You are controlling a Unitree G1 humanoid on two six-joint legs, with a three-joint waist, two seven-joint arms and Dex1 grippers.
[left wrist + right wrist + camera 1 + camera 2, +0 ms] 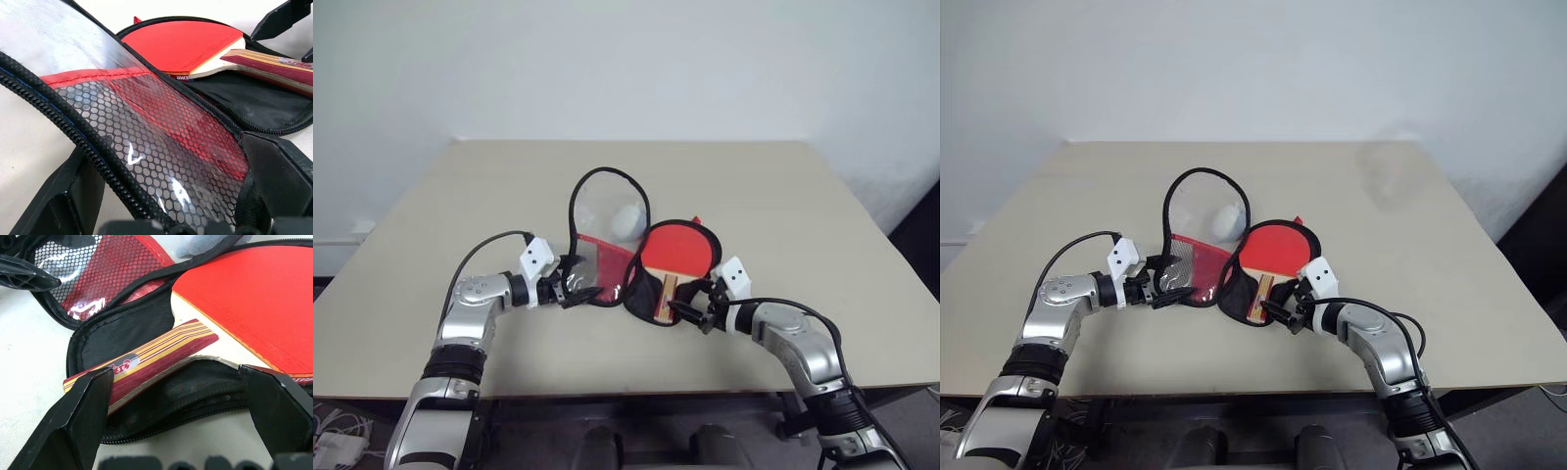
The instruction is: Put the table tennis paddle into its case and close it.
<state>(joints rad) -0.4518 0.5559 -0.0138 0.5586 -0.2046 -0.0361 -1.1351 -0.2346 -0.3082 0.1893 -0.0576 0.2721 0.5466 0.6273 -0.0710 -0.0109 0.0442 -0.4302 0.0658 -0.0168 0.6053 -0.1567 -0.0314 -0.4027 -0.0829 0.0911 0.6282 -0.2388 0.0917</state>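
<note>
The table tennis paddle point(675, 253), with a round red rubber face and a short striped wooden handle, is seen lying inside the black lower half of the case point(646, 294), a paddle-shaped soft zip pouch that lies unzipped on the beige desk point(783, 196). The lid of the case point(607, 220), with a clear window, a red panel and black mesh, is folded away to the left of the paddle and is partly raised.

The left tool point(576, 290) is held low over the desk, with the forearm bent inward and pointed to the right. Its two black fingers point(68, 196) are spread wide, and the zip edge of the mesh lid lies between them; a firm grip cannot be told.

The right tool point(690, 308) is reached in from the right side, pointed to the left and a little downward. Its fingers point(83, 416) are also spread wide, one over the handle end of the paddle and the other by the lower edge of the blade. The handle is touched or nearly touched by one finger, but it is not clamped.
</note>
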